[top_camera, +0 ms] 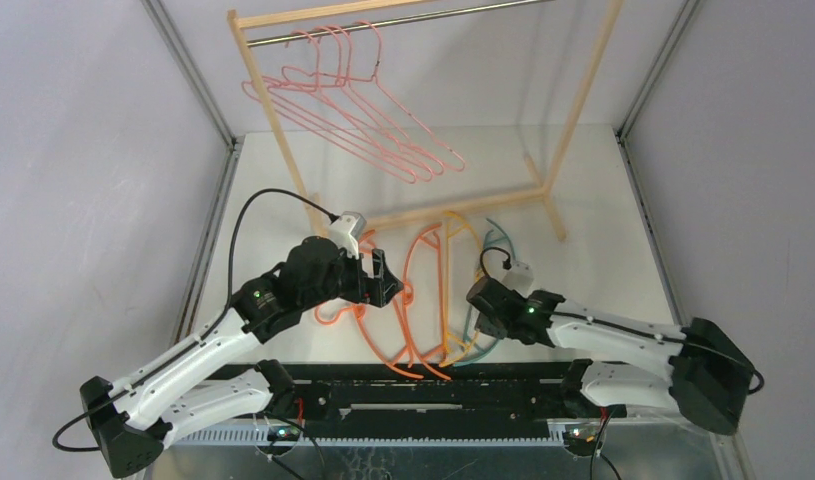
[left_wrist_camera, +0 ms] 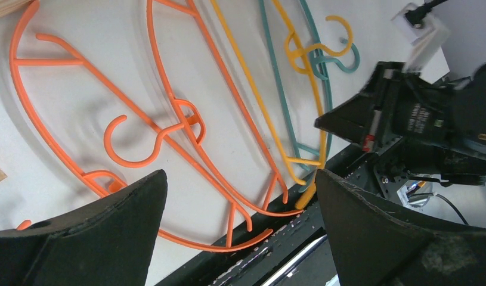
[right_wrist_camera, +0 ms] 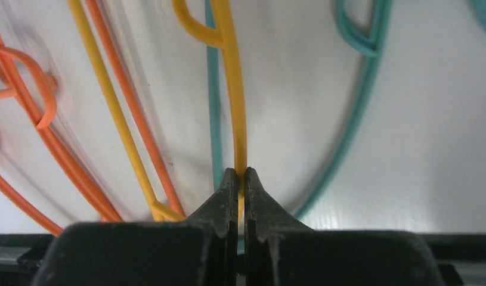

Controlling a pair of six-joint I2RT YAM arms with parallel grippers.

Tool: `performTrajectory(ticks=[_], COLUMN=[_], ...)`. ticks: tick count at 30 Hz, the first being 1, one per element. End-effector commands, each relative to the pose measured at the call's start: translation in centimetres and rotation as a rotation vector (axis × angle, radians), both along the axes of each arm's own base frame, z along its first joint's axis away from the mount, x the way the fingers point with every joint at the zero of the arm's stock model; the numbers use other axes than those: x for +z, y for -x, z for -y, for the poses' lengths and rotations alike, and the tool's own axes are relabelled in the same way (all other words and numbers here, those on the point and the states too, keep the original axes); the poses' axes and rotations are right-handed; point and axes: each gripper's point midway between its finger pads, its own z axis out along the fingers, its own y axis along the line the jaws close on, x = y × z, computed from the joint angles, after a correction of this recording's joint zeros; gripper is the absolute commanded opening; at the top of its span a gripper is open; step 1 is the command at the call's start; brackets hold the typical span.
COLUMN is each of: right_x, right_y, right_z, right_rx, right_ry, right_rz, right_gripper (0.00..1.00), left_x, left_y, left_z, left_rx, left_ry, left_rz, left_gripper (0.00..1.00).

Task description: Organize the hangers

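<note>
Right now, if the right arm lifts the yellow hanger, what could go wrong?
The right hand is shut on one thin rod of the yellow hanger, which may twist or slip. The teal hanger lies crossed with it and could be dragged along. The open left hand hovers over the orange hangers; the rising hanger might hit it.

Flat white tabletop (top_camera: pixel 603 200), smooth and faintly glossy. Carries toward the back a tall wooden-framed rack (top_camera: pixel 463 204), resting on its base bars. Holds near the front, lying flat and close together, thin orange triangular hangers (left_wrist_camera: pixel 163 132), then a thin yellow-orange triangular hanger (right_wrist_camera: pixel 235 89) crossing a thin teal triangular hanger (right_wrist_camera: pixel 215 107). Near ends reaching the black rail (top_camera: pixel 503 385) along the front edge.
</note>
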Motion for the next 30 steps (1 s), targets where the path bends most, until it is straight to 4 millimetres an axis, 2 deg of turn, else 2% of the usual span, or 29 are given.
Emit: performTrajectory(ticks=[1, 5, 7, 10, 13, 16, 21, 27, 30], right_x=[4.6, 8.8, 11.0, 14.1, 17.3, 20.5, 25.6, 30.5, 32.8], right_y=[0.1, 0.8, 0.8, 0.2, -1.4, -4.0, -9.8, -16.1, -18.5], right_z=[2.1, 3.7, 5.6, 8.5, 10.3, 11.2, 10.9, 8.8, 8.1], right_rx=[0.062, 0.086, 0.078, 0.079, 0.079, 0.064, 0.058, 0.170, 0.166], right_ry=[0.077, 0.081, 0.136, 0.256, 0.353, 0.418, 0.433, 0.574, 0.637], right_rz=[0.091, 0.147, 0.181, 0.242, 0.306, 0.391, 0.538, 0.660, 0.705], right_gripper=[0.00, 0.00, 0.00, 0.00, 0.00, 0.00, 0.00, 0.00, 0.00], left_x=[2.1, 2.6, 2.9, 3.4, 3.8, 4.0, 4.1, 4.1, 4.0], left_y=[-0.6, -1.1, -1.3, -1.6, -1.8, -1.7, -1.4, -0.9, -0.6], left_z=[0.7, 1.2, 1.5, 2.1, 2.6, 2.7, 2.3, 1.6, 1.3], left_rx=[-0.001, -0.003, -0.005, -0.007, -0.011, -0.014, -0.007, 0.004, 0.007], left_ry=[0.046, 0.054, 0.058, 0.079, 0.098, 0.108, 0.112, 0.114, 0.113], left_rz=[0.050, 0.060, 0.063, 0.067, 0.065, 0.062, 0.059, 0.054, 0.050], left_gripper=[0.98, 0.98, 0.98, 0.98, 0.98, 0.98, 0.97, 0.97, 0.97])
